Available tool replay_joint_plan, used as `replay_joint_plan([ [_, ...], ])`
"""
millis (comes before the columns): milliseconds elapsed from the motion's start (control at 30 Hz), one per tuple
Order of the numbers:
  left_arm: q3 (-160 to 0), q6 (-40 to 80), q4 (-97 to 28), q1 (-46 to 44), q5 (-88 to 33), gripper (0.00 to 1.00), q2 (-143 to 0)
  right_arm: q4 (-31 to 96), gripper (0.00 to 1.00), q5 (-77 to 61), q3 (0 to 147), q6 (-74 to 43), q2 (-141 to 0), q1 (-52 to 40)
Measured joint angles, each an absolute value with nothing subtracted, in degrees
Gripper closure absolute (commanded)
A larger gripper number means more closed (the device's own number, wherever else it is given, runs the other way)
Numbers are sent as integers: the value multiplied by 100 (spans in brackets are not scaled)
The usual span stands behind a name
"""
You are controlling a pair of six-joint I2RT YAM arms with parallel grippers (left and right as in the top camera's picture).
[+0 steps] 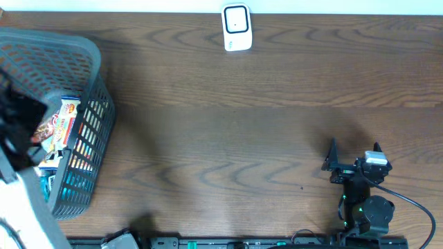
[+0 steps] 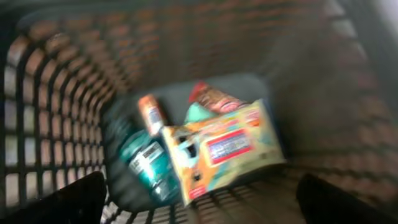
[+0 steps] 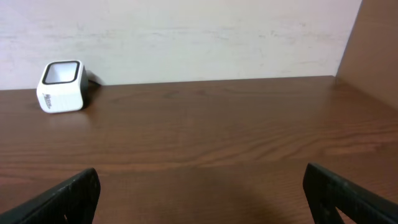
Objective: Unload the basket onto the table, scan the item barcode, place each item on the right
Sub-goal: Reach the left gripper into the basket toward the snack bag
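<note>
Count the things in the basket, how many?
4 at least: a yellow packet on top, a teal bottle left of it, an orange tube and a red packet behind. Blurry view; more may hide underneath.

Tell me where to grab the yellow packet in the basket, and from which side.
Come straight down through the open top, since the basket walls block every side. The yellow packet lies uppermost and tilted, one end against the teal bottle. Pinching the short edge farthest from that bottle looks best, as it seems free. The view is blurred, so this is tentative.
</note>
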State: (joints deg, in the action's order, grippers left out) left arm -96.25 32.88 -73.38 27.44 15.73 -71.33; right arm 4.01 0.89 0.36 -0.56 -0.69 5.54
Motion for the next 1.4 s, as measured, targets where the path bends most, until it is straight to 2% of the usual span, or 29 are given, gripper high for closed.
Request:
replay_joint_plan([
  [200,-9583,3227,-7502,4276,379,2,-7870,399,1,89,36,-56,-69,554],
  [367,-9260,2971,-7354,4823,-495,2,-8379,399,1,89,36,-56,-69,554],
  [867,-6495,2615,-5286,4934,-1345,2,-8739,399,1,89,36,-56,-69,554],
  [1233,-5494,2499,-3693,4856,-1675,2,-8689,401,1,91,36,-56,-69,554],
  [1400,-5177,2499,-3256,4755,-1844,14,-8879,401,1,89,36,-56,-69,554],
])
